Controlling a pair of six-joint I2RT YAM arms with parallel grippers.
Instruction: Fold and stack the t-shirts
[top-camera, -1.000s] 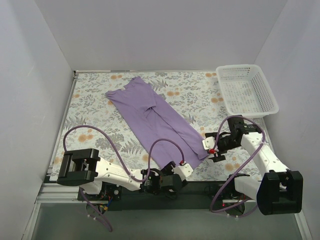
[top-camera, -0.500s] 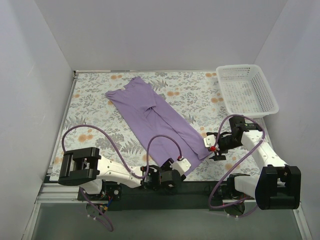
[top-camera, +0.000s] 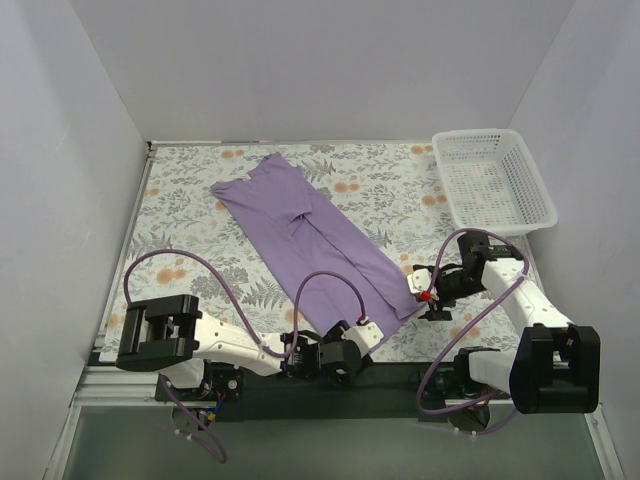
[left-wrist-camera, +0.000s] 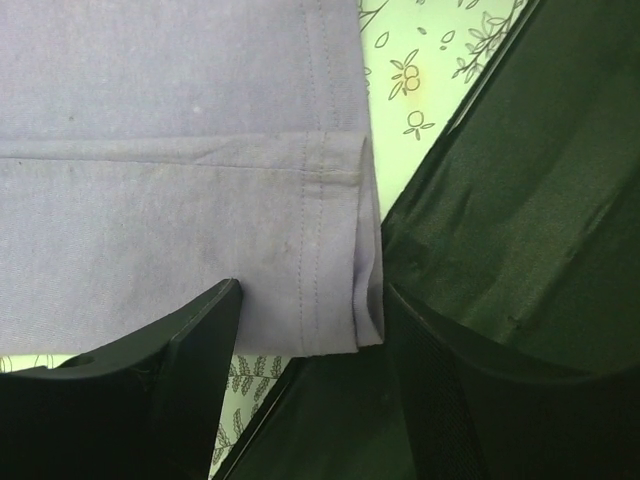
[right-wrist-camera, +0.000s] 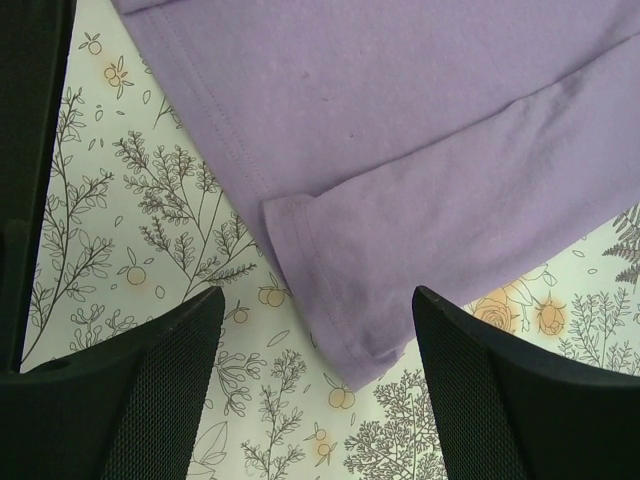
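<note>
T-shirt (top-camera: 310, 240): lavender, folded into long strip, flat on floral counter (top-camera: 190, 230). Runs diagonally from upper centre of overhead view down toward lower right. Left gripper (left-wrist-camera: 308, 300) low at strip's end, bottom centre of overhead view; jaws apart, either side of hem corner, cloth lying flat between them, not pinched. Right gripper (right-wrist-camera: 318, 300) over strip's other corner, right of centre; jaws wide, holding nothing. White basket (top-camera: 495, 180) upper right, well apart from shirt.
</note>
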